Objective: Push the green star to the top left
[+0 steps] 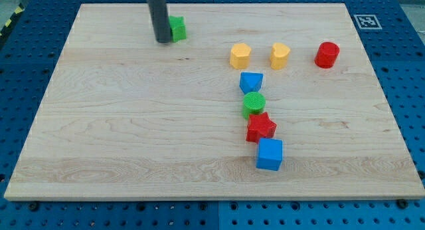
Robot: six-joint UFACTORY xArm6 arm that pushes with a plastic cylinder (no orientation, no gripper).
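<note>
The green star (178, 28) lies near the top of the wooden board (133, 137), a little left of the middle. My tip (163, 40) stands at its left side and seems to touch it, though the rod hides a part of the block, so I cannot be sure of the contact and the star shape is only half seen. My tool is a plain rod, so it has nothing that opens or closes; it only pushes.

I judge that the task is in its last part: the star is already high on the board, but it is not yet in the top left corner. My tip is on the wrong side for this. A push from here would send the star to the view's right. So the next move calls for going around the block, to its right side, and then pushing toward the view's left.

There is much free room to the left of the star up to the corner. The top edge of the board is near the star, so the push should run along this edge and not toward it.

The other blocks are well apart: two yellow blocks (240, 56), a red cylinder (327, 54), a blue block (251, 82), a green cylinder (254, 104), a red star (261, 127) and a blue cube (269, 154).
</note>
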